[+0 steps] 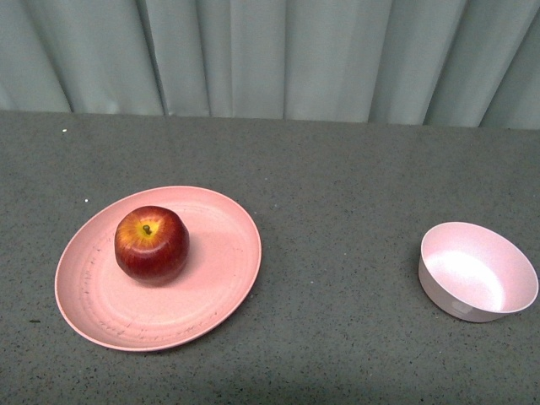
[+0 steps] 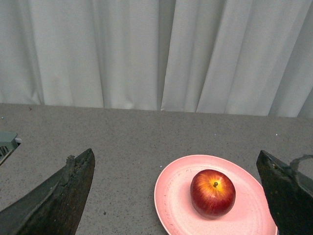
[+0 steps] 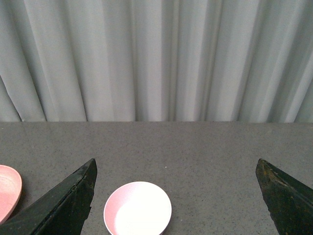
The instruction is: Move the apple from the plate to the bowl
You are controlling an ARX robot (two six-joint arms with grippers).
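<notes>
Front view records a grey speckled tabletop (image 1: 337, 211) carrying a large shallow salmon-pink round plate (image 1: 211, 278) on my left and, well apart on my right, a small pale pink deep bowl (image 1: 440, 294), empty to receive. The glossy dark-red round apple (image 1: 152, 243) rests on the plate, stem up. My left gripper (image 2: 174, 152) faces it wide open, judged staged for the pick; my right gripper (image 3: 176, 161), equally wide, holds nothing.

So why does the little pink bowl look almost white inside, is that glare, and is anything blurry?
Front view: the small pale pink bowl is washed out inside; the glossy dark-red apple casts only a soft shadow on the shallow salmon-pink plate. Right wrist view: the bowl's floor is blown nearly white. Left wrist view: apple sharp, the left pincer just dark wedges.
</notes>
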